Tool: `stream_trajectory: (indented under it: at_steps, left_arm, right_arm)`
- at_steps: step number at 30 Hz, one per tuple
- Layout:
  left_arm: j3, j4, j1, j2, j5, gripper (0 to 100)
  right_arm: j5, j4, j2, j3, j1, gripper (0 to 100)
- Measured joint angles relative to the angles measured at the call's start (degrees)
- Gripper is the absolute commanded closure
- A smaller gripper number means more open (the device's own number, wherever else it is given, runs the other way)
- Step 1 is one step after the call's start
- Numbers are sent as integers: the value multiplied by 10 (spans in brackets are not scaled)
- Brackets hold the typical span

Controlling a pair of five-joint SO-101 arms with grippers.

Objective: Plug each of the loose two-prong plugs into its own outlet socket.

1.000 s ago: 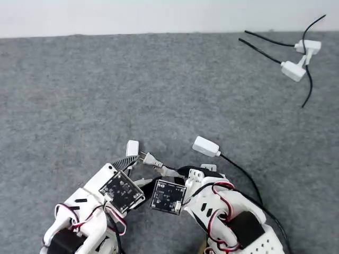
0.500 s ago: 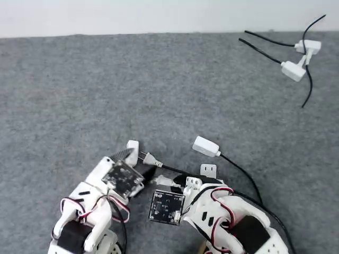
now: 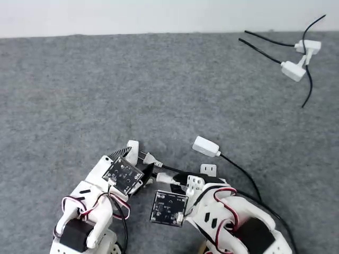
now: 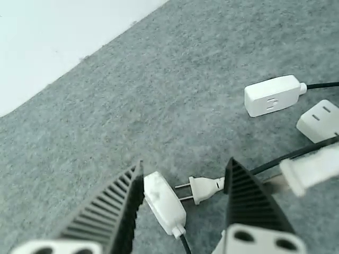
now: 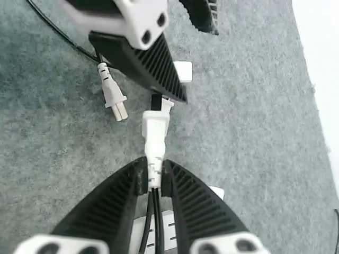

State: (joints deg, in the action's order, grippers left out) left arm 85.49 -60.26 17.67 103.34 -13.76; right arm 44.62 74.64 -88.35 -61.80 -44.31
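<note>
My left gripper (image 4: pixel 185 169) is open above the grey mat, straddling a small white socket (image 4: pixel 165 203) and a loose white two-prong plug (image 4: pixel 204 189) whose prongs point at that socket. In the high view this left gripper (image 3: pixel 139 161) sits near the front centre, over the socket (image 3: pixel 132 147) and plug (image 3: pixel 150 159). My right gripper (image 5: pixel 154 166) is shut on a second white plug (image 5: pixel 156 127), just right of the left gripper's black finger (image 5: pixel 143 61). Two more free sockets (image 3: pixel 205 146) (image 3: pixel 208 169) lie right of the grippers.
Far back right lie two white sockets with plugs seated in them (image 3: pixel 293 70) (image 3: pixel 308 46), trailing black cords. A black cord (image 3: pixel 241 174) runs from the middle socket past the right arm. A pale wall (image 3: pixel 159 16) borders the mat's far edge.
The left arm has moved forward, bringing its open gripper around the socket and loose plug. The right arm has drawn back slightly toward the near edge, still holding its plug.
</note>
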Motion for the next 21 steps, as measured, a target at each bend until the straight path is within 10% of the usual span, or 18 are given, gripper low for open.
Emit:
stream_trajectory:
  at_steps: [21]
  left_arm:
    - [23, 0, 42, 0, 0, 761]
  right_arm:
    - [-2, 49, -8, 53, 0, 989]
